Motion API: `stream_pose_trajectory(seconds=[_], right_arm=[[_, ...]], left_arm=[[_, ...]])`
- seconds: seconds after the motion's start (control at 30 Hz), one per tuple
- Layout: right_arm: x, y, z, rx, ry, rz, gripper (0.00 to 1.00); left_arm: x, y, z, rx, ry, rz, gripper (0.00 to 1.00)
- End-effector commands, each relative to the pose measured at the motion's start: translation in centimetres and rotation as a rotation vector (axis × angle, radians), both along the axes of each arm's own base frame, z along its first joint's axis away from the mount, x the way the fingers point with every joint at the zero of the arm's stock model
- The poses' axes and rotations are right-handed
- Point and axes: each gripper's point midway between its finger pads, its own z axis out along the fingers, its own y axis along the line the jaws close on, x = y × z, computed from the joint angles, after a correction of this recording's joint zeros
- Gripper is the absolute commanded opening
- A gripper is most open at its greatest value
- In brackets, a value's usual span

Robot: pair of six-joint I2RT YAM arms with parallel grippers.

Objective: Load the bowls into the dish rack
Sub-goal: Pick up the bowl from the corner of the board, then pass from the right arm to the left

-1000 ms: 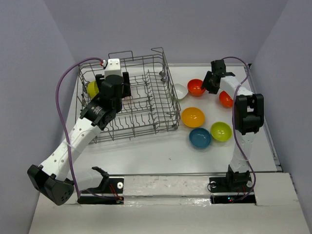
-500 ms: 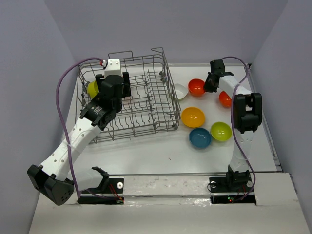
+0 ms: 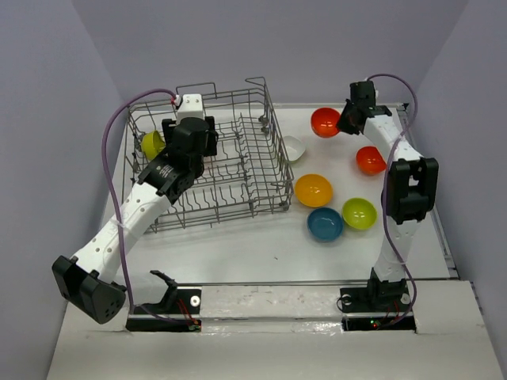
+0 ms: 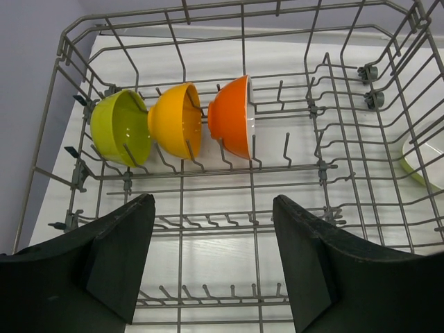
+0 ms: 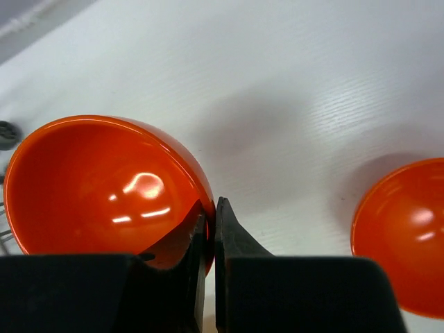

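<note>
My right gripper (image 5: 211, 211) is shut on the rim of a red-orange bowl (image 5: 104, 184), one finger inside and one outside. In the top view this bowl (image 3: 325, 122) hangs above the table at the back, right of centre, beside the right gripper (image 3: 345, 123). Over the dish rack (image 3: 279, 170) my left gripper (image 4: 213, 201) stands open with nothing in it. Three bowls stand on edge in the rack's tines: lime green (image 4: 121, 127), orange-yellow (image 4: 177, 119) and red-orange (image 4: 232, 116).
On the table right of the rack lie a white bowl (image 3: 293, 148), a red-orange bowl (image 3: 370, 160), an orange-yellow bowl (image 3: 314, 190), a teal bowl (image 3: 325, 224) and a lime green bowl (image 3: 359, 213). The rack's tall wire walls are below the left gripper.
My right gripper has shut on the red-orange bowl's rim and lifted it up and towards the back. The left arm has shifted slightly over the rack, still open.
</note>
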Motion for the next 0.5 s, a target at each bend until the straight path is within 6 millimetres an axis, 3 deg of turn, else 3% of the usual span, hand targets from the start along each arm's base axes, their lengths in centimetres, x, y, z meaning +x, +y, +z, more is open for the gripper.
stream_pose_trajectory(seconds=[0.0,0.07,0.1,0.13,0.2,0.23,0.27,0.37,0.4,0.47], right_arm=[[-0.5,1.6,15.1,0.033,-0.316,0.035,0.01],[-1.7,2.3,17.1,0.024,-0.350,0.051,0.01],[-2.9,2.8,19.4,0.030,-0.395,0.063,0.01],[-3.4,2.8,20.5,0.034,-0.415,0.066,0.01],[-4.9,4.8,23.0,0.042,-0.462,0.112,0.01],[-5.9,5.5,24.8,0.044,-0.497,0.123,0.01],[-6.8,7.3,26.0,0.052,-0.520,0.164,0.01],[-8.4,10.1,27.7,0.070,-0.553,0.224,0.01],[-9.1,12.0,27.9,0.077,-0.555,0.263,0.01],[-9.3,13.3,27.9,0.072,-0.557,0.276,0.01]], left_arm=[[0.9,-0.6,3.3,-0.060,-0.059,0.007,0.78],[1.3,-1.4,4.5,-0.086,-0.074,-0.010,0.78],[1.5,-1.5,4.8,-0.089,-0.073,-0.014,0.78],[1.6,-1.7,6.1,-0.111,-0.096,-0.017,0.78],[2.2,-2.4,6.5,-0.115,-0.091,-0.036,0.78],[2.4,-2.6,7.9,-0.131,-0.116,-0.040,0.78],[2.8,-3.0,7.8,-0.130,-0.109,-0.047,0.78],[3.6,-3.6,9.0,-0.138,-0.118,-0.054,0.78],[3.7,-3.8,9.1,-0.139,-0.116,-0.056,0.78],[3.9,-4.2,9.7,-0.148,-0.125,-0.061,0.78]])
